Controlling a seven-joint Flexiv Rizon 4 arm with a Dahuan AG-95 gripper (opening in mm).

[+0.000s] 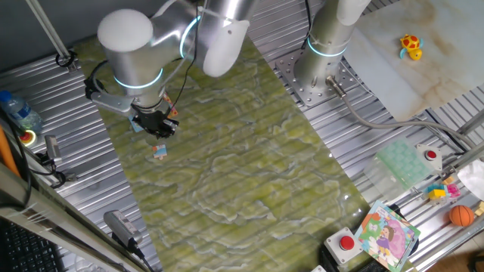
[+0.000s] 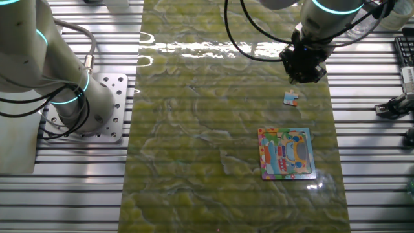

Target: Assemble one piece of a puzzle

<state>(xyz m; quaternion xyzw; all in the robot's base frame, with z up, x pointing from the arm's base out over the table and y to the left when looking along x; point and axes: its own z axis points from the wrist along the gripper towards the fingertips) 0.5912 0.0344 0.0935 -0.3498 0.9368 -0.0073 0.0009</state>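
The tool (image 2: 304, 72) hangs just above the piece (image 2: 290, 98), apart from it and holding nothing, though whether its jaws stand wide or narrow cannot be told from either view. The piece lies flat on the green mottled surface (image 2: 207, 129), near the puzzle (image 2: 286, 153) but not touching it. Thin, stiff and very light by the look of it, the piece will likely skate or tip if nudged, so a pinch across two opposite edges seems best.

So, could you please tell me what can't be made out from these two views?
- Gripper: jaw opening unreadable in both views; dark body hides the fingers.
- Puzzle: hidden behind the arm in one fixed view.
- Piece: too small to read the fine detail of its print.
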